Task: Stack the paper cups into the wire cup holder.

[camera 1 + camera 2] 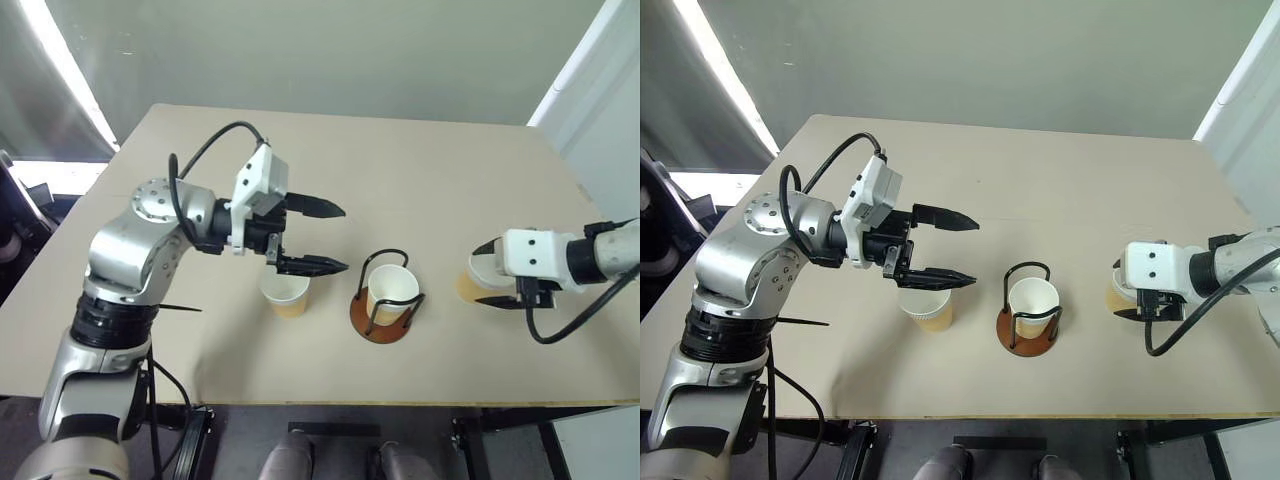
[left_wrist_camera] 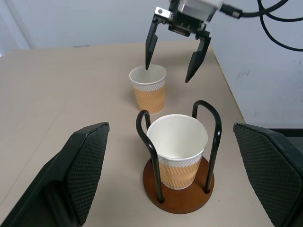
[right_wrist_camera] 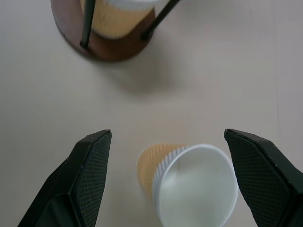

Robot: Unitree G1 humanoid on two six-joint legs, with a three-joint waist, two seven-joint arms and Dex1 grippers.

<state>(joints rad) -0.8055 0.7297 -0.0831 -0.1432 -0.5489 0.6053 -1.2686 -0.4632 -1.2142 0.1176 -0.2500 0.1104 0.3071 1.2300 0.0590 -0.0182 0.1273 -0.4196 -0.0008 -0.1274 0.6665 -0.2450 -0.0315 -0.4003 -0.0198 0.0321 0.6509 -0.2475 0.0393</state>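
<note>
Right gripper (image 2: 176, 46): fingers spread wide, hanging right above the right-hand cup with one tip at each side of its rim, nothing pinched.
Right-hand cup (image 3: 191, 182): upright on the table, white mouth open between the two dark pads in the right wrist view, apart from both.
Left gripper (image 1: 311, 236): jaws parted wide, pointing across toward the holder, raised above the table and gripping nothing.
Left-hand cup (image 1: 285, 293): upright on the table, directly below the left gripper's lower finger, rim partly hidden behind it, just beside the holder on the robot's left.
Wire cup holder (image 1: 385, 322): round reddish-brown base near the table's front edge, between the two loose cups, black wire loops rising around its load.
Cup in holder (image 1: 391, 290): seated upright inside the wire loops, white rim about level with the loop tops, tan ribbed wall showing between the wires.
Spacing: holder about as far from the left-hand cup as from the right-hand one.
Table (image 1: 400, 170): pale beige top, bare behind the cups and out to the far edge.
Score so far: one cup in the holder, two on the table.
</note>
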